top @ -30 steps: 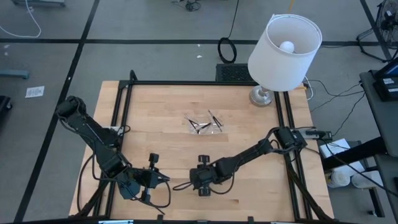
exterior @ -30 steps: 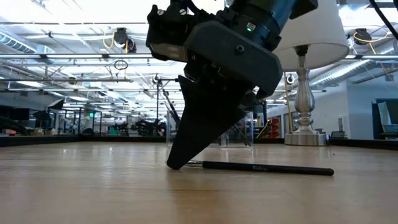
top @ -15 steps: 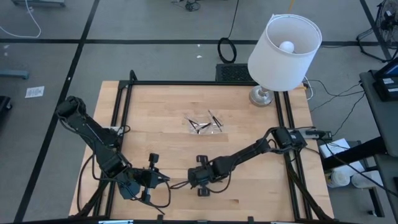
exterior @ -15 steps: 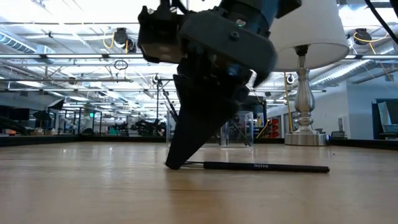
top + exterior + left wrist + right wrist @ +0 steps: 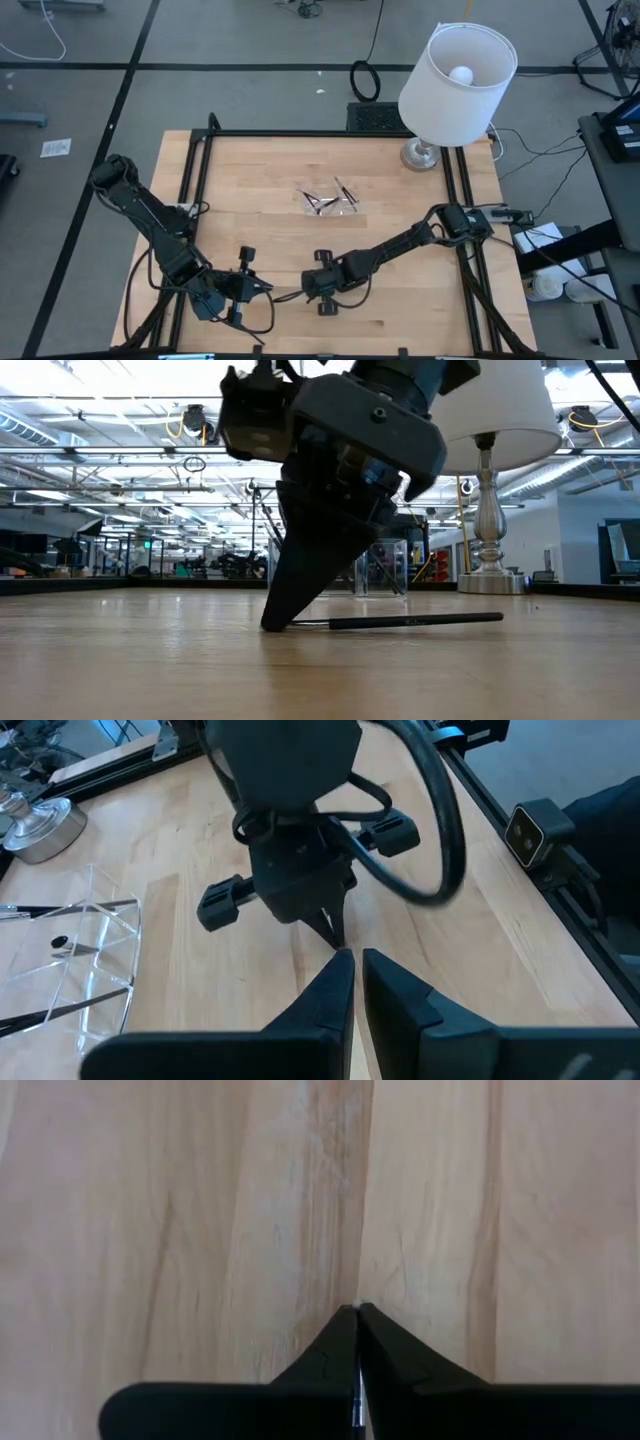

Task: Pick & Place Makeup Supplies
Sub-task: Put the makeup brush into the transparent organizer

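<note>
We see a worktop (image 5: pixel 260 180) of pale, smooth wood with visible grain, framed in black metal. The tray (image 5: pixel 95 945) looks like clear, glossy plastic. The lamp base (image 5: pixel 485 575) is shiny metal, its shade (image 5: pixel 458 85) matt white. The right hand (image 5: pixel 275 622) has matt black plastic fingers; the stick (image 5: pixel 415 621) looks dark, slightly glossy.

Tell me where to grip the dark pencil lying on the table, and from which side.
Mid-shaft, from straight above, with the fingers across its width: the pencil is long and thin and lies nearly flat on the table. The right gripper pinches it at one end, so its far end could probably swing.
</note>
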Robot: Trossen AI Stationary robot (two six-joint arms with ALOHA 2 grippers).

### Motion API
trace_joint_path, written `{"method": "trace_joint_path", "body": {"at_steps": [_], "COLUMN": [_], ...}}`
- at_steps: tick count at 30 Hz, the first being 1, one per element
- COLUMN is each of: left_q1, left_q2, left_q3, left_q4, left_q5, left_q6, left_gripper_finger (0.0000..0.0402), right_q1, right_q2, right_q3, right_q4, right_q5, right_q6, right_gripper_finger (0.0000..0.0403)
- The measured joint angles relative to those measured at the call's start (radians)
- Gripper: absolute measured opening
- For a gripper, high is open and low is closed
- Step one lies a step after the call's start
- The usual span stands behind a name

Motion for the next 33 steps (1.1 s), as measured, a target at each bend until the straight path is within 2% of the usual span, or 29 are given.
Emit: {"method": "trace_joint_path", "body": {"at_steps": [4, 13, 26, 31, 33], "left_q1": [0.000, 0.000, 0.000, 0.000, 0.000], "left_q2": [0.000, 0.000, 0.002, 0.002, 0.002], "left_q3": [0.000, 0.000, 0.000, 0.000, 0.000], "left_q4": [0.000, 0.003, 0.004, 0.005, 0.005], "left_q5": [0.000, 0.000, 0.000, 0.000, 0.000], "left_q6": [0.000, 0.000, 0.000, 0.001, 0.001], "left_gripper_finger": [0.0035, 0.0035, 0.0035, 0.0035, 0.0035], "right_q1": [0.014, 0.043, 0.052, 0.039, 0.032], "right_q2": [-0.061, -0.178, -0.240, -0.342, -0.388], "right_q3": [0.000, -0.001, -0.002, -0.001, 0.000], "right_q4": [0.079, 0.139, 0.167, 0.191, 0.192], "right_q5": [0.039, 0.097, 0.110, 0.115, 0.159], "right_q6": [-0.016, -0.059, -0.119, -0.174, -0.206], "right_gripper_finger": [0.0000, 0.0000, 0.0000, 0.0000, 0.0000]}}
